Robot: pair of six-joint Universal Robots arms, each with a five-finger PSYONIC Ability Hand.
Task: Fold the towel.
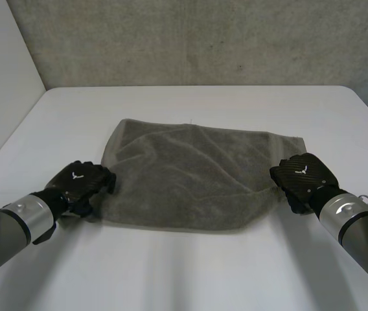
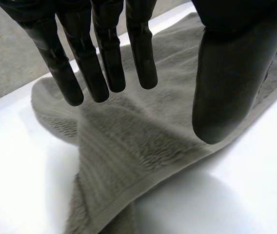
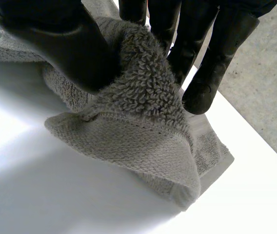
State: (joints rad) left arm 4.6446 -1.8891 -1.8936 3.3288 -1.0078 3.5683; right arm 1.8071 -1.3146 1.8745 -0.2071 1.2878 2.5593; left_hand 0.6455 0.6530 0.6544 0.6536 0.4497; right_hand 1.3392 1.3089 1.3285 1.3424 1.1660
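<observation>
Lying a bit rumpled on the white bench (image 1: 190, 272), the grey towel (image 1: 190, 175) is stretching between the two arms. The right robot hand (image 1: 304, 176) is pinching a bunched-up bit of the towel's edge between thumb and fingers. The left robot hand (image 1: 80, 183) is sitting at the opposite edge with the towel under its fingertips, fingers straight and apart from the thumb, gripping nothing.

Towel (image 1: 190, 175) of looped terry cloth with a flat-woven hem band; smooth, faintly glossy white table (image 1: 190, 272); left hand (image 1: 80, 183) and right hand (image 1: 304, 173) of smooth, semi-matt black plastic; rough, matt wall (image 1: 203, 39).
</observation>
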